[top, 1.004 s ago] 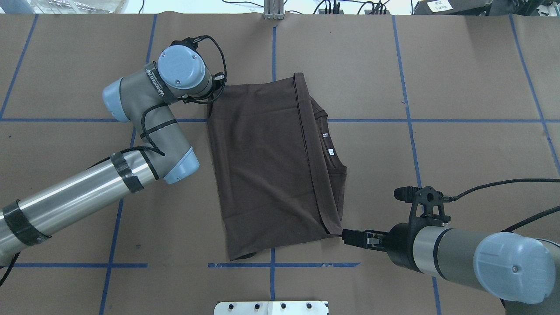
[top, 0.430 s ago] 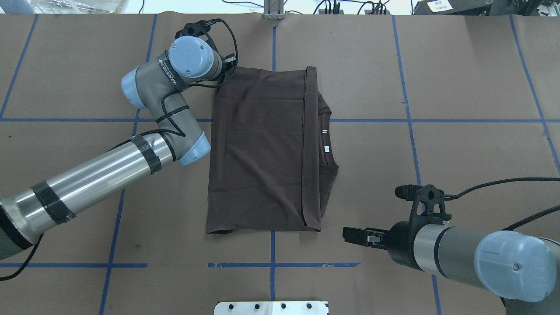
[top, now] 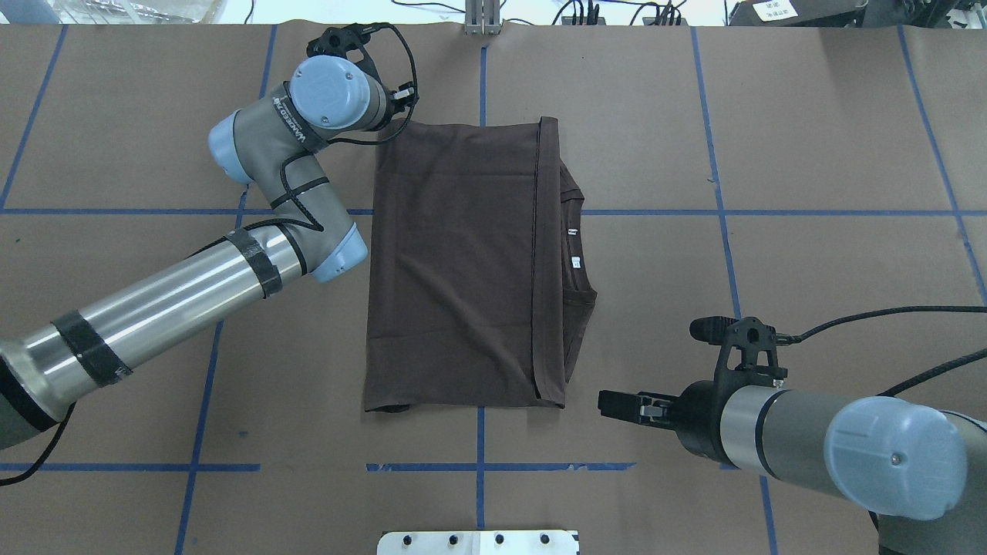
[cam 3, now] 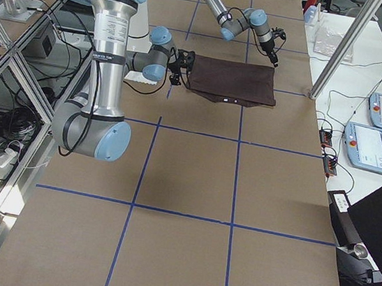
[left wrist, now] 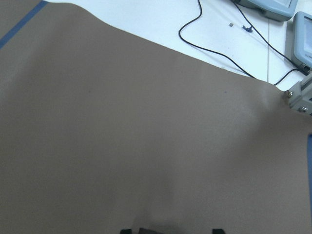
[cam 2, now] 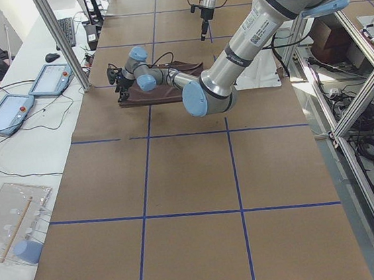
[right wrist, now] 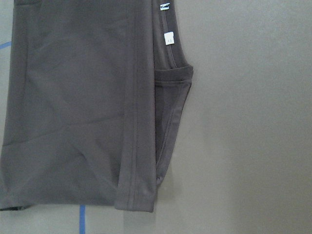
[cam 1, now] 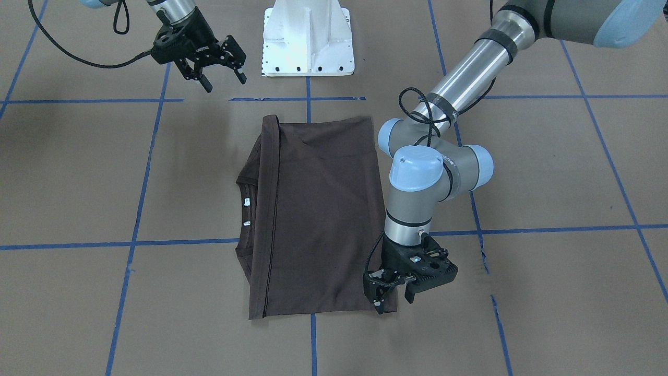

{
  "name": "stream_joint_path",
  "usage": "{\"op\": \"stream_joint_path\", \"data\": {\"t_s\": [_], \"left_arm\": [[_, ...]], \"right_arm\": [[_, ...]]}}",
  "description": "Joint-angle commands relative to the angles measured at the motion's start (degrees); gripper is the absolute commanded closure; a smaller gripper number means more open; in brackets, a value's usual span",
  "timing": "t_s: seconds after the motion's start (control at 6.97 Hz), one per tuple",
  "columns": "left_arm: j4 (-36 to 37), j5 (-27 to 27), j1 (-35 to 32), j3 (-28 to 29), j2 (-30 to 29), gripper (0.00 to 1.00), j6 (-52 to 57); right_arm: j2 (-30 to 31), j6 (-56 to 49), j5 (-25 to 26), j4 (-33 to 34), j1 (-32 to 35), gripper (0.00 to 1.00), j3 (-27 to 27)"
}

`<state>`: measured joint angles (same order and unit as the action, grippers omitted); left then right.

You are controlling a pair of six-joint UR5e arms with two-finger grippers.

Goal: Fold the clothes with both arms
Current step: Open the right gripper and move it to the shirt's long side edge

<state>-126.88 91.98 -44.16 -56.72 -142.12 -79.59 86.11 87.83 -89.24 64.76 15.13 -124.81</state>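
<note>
T-shirt [top: 455,262] lying folded flat in the middle of the desk [top: 810,154]
Left tool [cam 1: 394,303] is spread open right at the shirt's far left corner. Right tool [cam 1: 224,81] is open too, near the near right corner, not touching.

The left arm [top: 170,301] and right arm [top: 802,435] are grey and silver tubes with light-blue joint caps [top: 333,91] (each with a small screw). Black tape bands [top: 254,264] ring the left arm's tube; white lettering [top: 291,129] marks its wrist. Black cables [top: 864,314] loop to the black left gripper [cam 1: 394,304] and right gripper [cam 1: 224,82].
</note>
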Motion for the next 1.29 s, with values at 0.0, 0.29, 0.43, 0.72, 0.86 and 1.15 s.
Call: {"op": "stream_joint_path", "data": {"t_s": [0.0,0.29,0.43,0.72,0.86,1.15], "left_arm": [[8.7,5.7,-1.0,-10.3,3.1,0.0,3.5],[17.7,5.8,-0.9,-24.8,9.0,0.0,4.1],[20.2,5.8,-0.8,-29.6,10.8,0.0,4.3],[21.0,8.1,-0.5,-32.1,12.3,0.0,4.3],[21.0,8.5,-0.5,-32.1,12.3,0.0,4.3],[20.9,8.6,-0.5,-32.1,12.3,0.0,4.3]], "right_arm": [[-10.7,-3.7,-3.2,12.7,3.8,0.0,6.0],[-23.2,-11.7,-4.8,24.4,6.4,0.0,15.3],[-26.2,-13.8,-5.3,25.8,6.5,0.0,19.3],[-29.5,-15.8,-9.2,26.1,6.5,0.0,25.1],[-30.0,-15.9,-10.9,27.4,6.3,0.0,25.6],[-30.2,-15.9,-13.1,30.6,6.1,0.0,25.8]]}}
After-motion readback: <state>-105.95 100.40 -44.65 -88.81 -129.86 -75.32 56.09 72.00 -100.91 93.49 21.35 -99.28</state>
